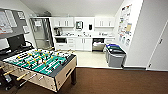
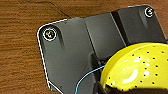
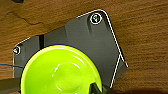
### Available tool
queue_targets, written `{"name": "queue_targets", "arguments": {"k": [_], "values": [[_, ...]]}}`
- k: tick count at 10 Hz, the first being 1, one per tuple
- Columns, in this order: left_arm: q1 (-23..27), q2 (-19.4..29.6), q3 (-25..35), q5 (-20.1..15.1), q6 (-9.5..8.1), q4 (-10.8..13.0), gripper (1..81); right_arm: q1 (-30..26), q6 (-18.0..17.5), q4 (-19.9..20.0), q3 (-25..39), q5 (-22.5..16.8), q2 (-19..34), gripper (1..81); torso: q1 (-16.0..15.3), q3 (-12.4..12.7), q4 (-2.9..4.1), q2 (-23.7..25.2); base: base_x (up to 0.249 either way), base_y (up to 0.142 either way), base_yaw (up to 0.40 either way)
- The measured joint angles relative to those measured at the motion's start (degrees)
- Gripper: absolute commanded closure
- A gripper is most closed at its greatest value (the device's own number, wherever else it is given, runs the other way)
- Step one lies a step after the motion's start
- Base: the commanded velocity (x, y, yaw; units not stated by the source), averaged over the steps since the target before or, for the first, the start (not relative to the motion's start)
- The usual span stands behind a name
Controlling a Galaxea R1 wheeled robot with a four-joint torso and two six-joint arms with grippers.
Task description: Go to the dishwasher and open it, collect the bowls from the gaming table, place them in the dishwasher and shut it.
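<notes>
Currently, position: robot stands on brown carpet (image 1: 112, 82) facing a kitchenette at the far end of the room, with a table-football table with green field and rods (image 1: 37, 63) close on its left.
Dishwasher: the built-in appliance with the open dark front (image 1: 98, 44) sits in the row of white cabinets (image 1: 83, 43), straight ahead and slightly right of centre, well apart from the robot; its door appears lowered, though detail is too small to confirm.
Left end effector (image 2: 100, 87): a glossy yellow plastic bowl with dark specks (image 2: 136, 67) sits right at it and looks carried; the grip itself is hidden, so I cannot tell how the fingers stand.
Right end effector (image 3: 96, 88): a bright green round plastic bowl (image 3: 61, 71), hollow side toward the camera, sits at it; one dark finger tip rests on the rim, grip judged closed on the bowl.
Key relation: dishwasher lies forward, beyond the pale kitchen floor (image 1: 91, 58); the right arm is marginally the nearer side.
Obstacles: grey bins with blue lids (image 1: 115, 55) stand just right of the dishwasher.
</notes>
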State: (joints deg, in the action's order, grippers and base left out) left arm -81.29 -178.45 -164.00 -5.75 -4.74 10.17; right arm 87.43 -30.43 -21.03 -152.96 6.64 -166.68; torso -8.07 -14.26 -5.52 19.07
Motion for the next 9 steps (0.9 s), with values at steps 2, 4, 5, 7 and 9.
{"name": "queue_targets", "arguments": {"k": [2, 4, 5, 7, 9], "values": [[0.01, 0.0, 0.0, 0.0, 0.0, 0.05, 81.1, -0.02, 0.0, 0.0, 0.0, -0.01, -0.02, 81.1, -0.02, 0.0, 0.0, 0.0, 0.163, -0.1, 0.0], [0.0, -0.11, -0.02, -0.02, 0.0, 0.06, 81.1, -0.13, 0.0, 0.0, 0.0, -0.01, 0.0, 81.1, 0.0, 0.0, 0.0, 0.0, 0.163, -0.1, 0.0], [0.01, -0.15, -0.02, -0.02, 0.0, 0.09, 81.1, -0.13, 0.0, -0.02, 0.0, -0.01, -0.05, 81.1, -0.02, 0.0, 0.0, 0.0, 0.164, -0.1, 0.0], [0.0, -0.11, -0.04, -0.05, 0.0, 0.13, 81.1, 0.0, 0.0, -0.02, 0.0, -0.04, -0.09, 81.1, 0.0, 0.0, 0.0, 0.0, 0.163, -0.1, 0.0], [0.11, -0.28, -0.02, 0.05, 0.0, 0.16, 81.1, -0.13, 0.0, -0.02, -0.02, -0.01, 0.06, 81.1, -0.05, 0.0, 0.0, -0.02, 0.163, -0.096, 0.0]]}}
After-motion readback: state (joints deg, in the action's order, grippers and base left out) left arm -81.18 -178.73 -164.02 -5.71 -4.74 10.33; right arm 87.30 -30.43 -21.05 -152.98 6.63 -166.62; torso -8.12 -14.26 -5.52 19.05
